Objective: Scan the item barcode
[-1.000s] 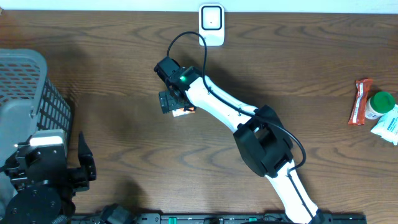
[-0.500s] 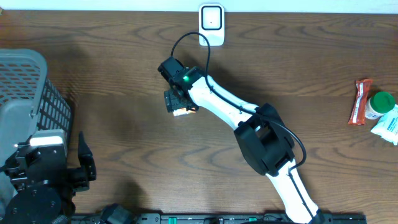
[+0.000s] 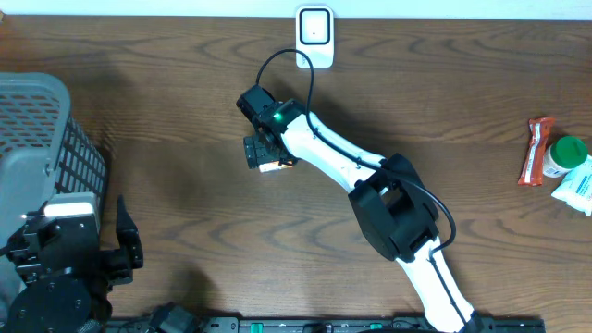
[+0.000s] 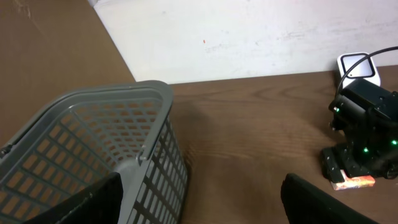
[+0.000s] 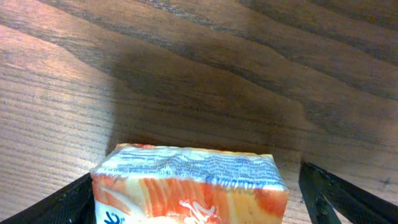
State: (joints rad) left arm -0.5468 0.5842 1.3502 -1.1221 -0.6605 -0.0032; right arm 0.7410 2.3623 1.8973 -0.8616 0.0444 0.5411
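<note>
The orange packet (image 5: 186, 165) lies on the table near the middle, short of the scanner (image 3: 314, 35). The right gripper (image 5: 198, 186) straddles it, fingers apart and not clamped. The left gripper (image 4: 202, 193) hangs spread by the basket (image 4: 93, 118). Closing off-centre could squirt the soft packet sideways or crumple its wrapper.

Orange packet (image 5: 186, 186): small blue print, too blurred to read.
Red wrapper (image 3: 535, 151), right edge of desk (image 3: 185, 139): nothing legible.
</note>
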